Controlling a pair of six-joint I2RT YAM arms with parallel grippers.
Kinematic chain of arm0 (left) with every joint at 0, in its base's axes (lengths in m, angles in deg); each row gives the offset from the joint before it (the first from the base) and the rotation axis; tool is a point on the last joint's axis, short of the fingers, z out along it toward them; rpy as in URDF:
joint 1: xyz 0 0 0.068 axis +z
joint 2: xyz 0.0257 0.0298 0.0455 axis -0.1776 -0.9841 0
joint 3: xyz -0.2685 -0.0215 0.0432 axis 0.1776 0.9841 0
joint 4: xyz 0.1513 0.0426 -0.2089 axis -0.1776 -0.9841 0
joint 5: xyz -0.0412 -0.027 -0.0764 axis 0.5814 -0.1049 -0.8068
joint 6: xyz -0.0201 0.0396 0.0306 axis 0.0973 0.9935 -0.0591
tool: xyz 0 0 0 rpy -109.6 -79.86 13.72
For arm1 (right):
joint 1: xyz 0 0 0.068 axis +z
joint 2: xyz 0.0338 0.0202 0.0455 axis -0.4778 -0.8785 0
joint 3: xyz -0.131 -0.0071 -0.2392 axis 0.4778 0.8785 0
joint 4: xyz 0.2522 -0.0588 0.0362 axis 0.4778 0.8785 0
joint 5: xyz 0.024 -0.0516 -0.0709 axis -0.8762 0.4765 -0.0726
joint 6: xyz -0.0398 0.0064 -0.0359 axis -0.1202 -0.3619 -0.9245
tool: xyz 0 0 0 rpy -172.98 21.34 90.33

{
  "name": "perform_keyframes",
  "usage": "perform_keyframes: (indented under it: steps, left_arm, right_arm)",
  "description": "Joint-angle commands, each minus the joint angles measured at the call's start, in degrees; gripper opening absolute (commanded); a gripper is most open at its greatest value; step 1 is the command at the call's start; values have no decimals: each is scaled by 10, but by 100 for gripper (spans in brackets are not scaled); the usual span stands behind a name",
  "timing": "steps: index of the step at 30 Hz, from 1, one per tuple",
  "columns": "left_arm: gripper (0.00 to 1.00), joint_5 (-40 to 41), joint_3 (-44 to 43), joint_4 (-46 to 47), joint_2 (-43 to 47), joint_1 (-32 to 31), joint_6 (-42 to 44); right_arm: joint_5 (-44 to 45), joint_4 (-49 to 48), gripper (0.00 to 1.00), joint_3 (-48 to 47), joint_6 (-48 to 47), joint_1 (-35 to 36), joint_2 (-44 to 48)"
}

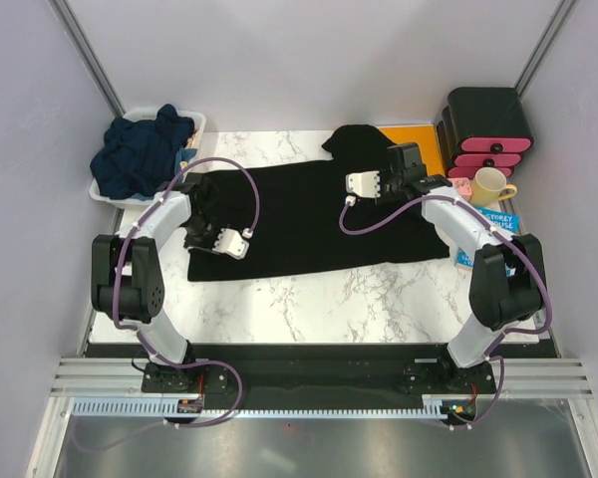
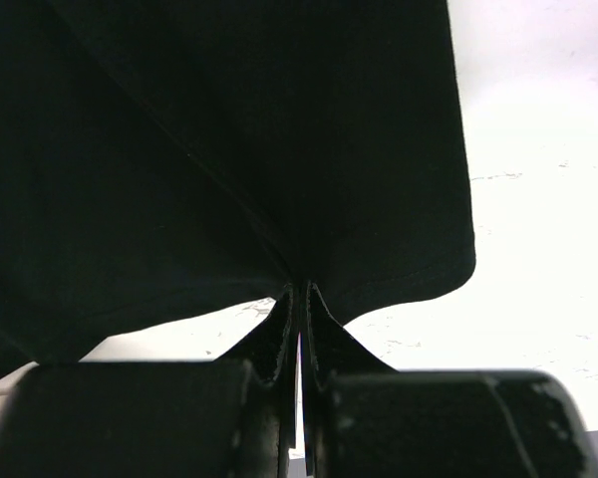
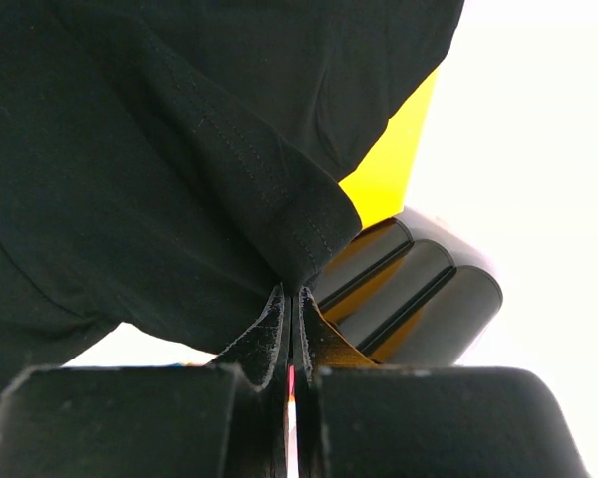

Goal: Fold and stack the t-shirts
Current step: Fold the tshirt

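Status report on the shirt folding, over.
Left gripper shut on black t-shirt, left edge. Right gripper shut on its right edge. Navy t-shirts in bin. Mug, drawer unit near right gripper.

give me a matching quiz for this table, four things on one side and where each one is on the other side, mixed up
1 black shirt
2 navy shirts
3 mug
4 orange sheet

a heaped in the white bin, far left
b far edge, left of the drawers
c spread out, pinched by left claw and right claw
d in front of the drawers, far right

Pairs: 1-c, 2-a, 3-d, 4-b
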State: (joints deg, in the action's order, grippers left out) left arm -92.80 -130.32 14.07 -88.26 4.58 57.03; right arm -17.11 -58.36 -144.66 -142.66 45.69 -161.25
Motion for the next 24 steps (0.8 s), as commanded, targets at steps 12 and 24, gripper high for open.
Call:
perform_keyframes:
  steps: [12,24]
  left_arm:
    - [2,29,-28,52,-38,2,-45]
    - [49,104,-10,130,-51,7,-108]
  right_arm:
    - [41,-49,0,-7,16,1,-20]
    - [101,-60,68,0,55,2,-10]
